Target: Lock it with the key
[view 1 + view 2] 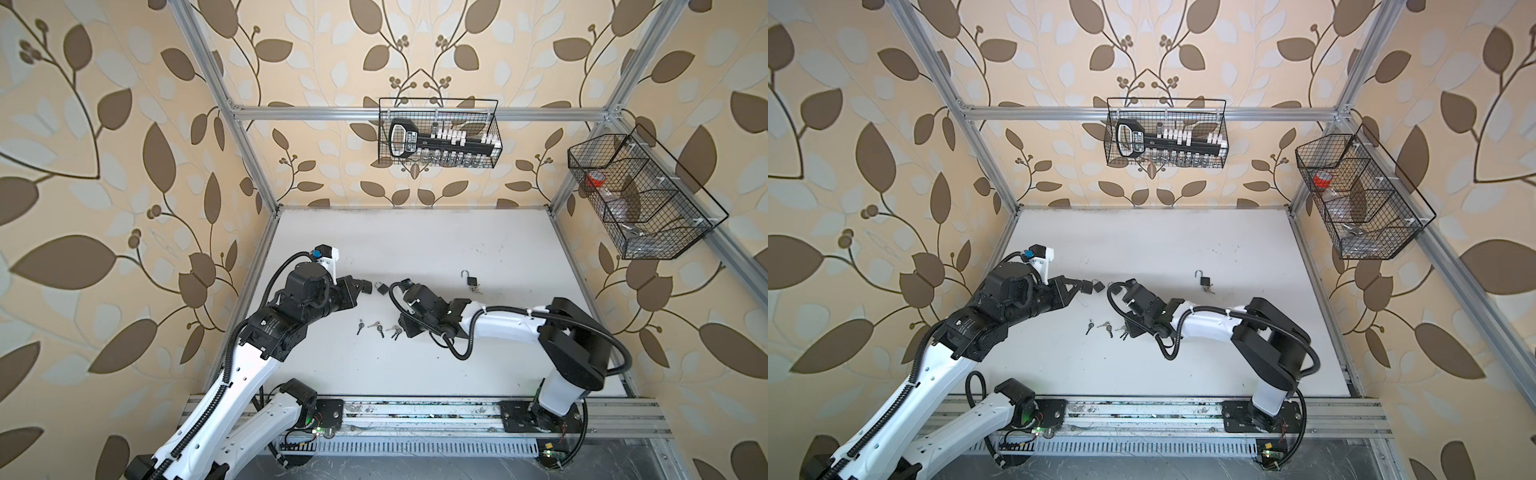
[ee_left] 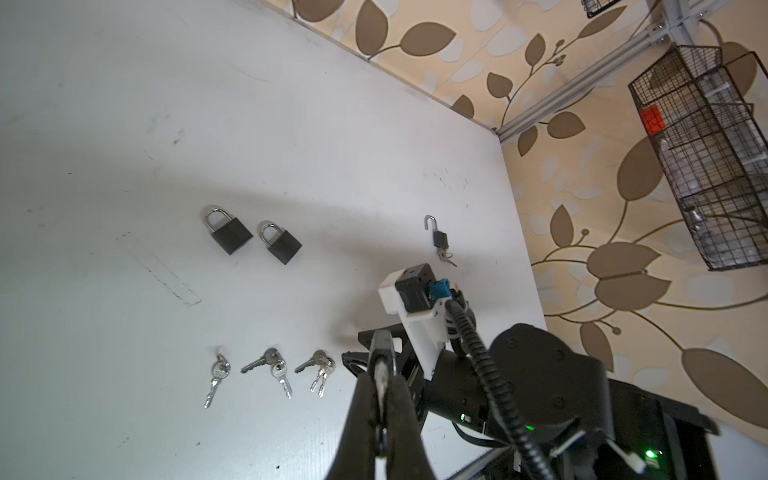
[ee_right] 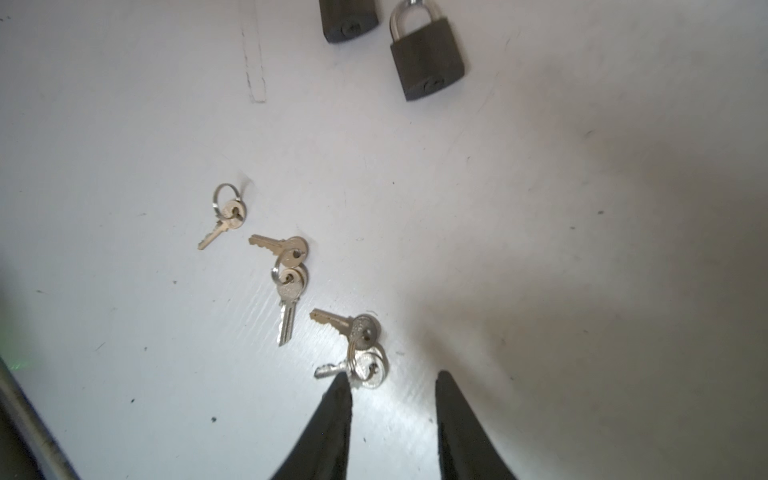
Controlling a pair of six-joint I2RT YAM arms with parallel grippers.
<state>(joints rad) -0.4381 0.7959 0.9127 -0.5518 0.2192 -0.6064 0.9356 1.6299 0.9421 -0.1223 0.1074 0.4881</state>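
Key bunch (image 3: 363, 332) lies just beside spread right jaws, closed padlocks (image 3: 428, 62) nearby; left jaws pressed together.

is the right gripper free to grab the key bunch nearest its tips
Probably yes: the right gripper is open and empty, and that key bunch lies loose right beside it, nothing covering it.

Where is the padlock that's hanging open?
In a top view the open padlock lies alone on the white table, right of centre, beyond the right arm, with keys at its base.
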